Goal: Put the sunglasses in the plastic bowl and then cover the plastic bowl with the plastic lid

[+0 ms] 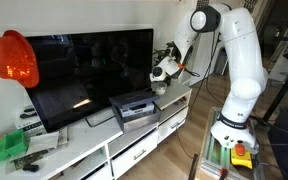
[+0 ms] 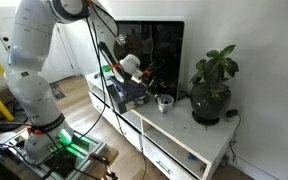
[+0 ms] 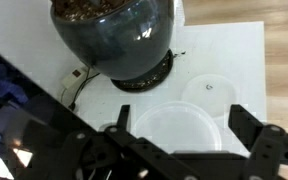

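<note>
The claw [image 3: 182,118] stands wide apart, and in the wrist view one of its fingers [image 3: 246,125] shows on each side of the plastic bowl [image 3: 184,128]. Nothing is gripped between them. In an exterior view the claw [image 2: 136,70] hangs above the desk [image 2: 189,140], clear of the bowl [image 2: 165,102]. The bowl stands on the desk between the grey box-shaped device [image 2: 127,95] and the dark plant pot [image 2: 211,103], towards the front edge. The plastic lid [image 3: 209,88] lies flat just beside the bowl, nearer the desk's edge, with the pot [image 3: 114,35] close behind.
</note>
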Robot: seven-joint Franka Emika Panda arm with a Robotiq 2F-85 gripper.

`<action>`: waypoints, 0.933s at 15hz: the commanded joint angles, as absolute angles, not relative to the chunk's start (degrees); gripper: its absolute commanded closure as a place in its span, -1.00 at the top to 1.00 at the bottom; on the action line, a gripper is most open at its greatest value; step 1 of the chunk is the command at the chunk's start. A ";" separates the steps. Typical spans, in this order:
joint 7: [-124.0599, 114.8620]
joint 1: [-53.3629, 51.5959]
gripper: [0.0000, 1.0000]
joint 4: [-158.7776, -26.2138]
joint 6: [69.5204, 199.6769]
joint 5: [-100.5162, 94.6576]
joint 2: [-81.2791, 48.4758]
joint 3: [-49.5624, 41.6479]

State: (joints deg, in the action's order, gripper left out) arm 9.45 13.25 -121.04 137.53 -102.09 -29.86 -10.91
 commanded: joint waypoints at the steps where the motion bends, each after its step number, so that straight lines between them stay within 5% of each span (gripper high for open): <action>1: 13.53 17.03 1.00 -124.87 139.30 -91.45 -24.14 -10.64; 14: 19.63 30.62 1.00 -124.43 145.38 -69.85 -24.87 -18.07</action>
State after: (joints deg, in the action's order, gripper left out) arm 19.26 31.62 -124.42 145.16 -70.44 -24.82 -17.08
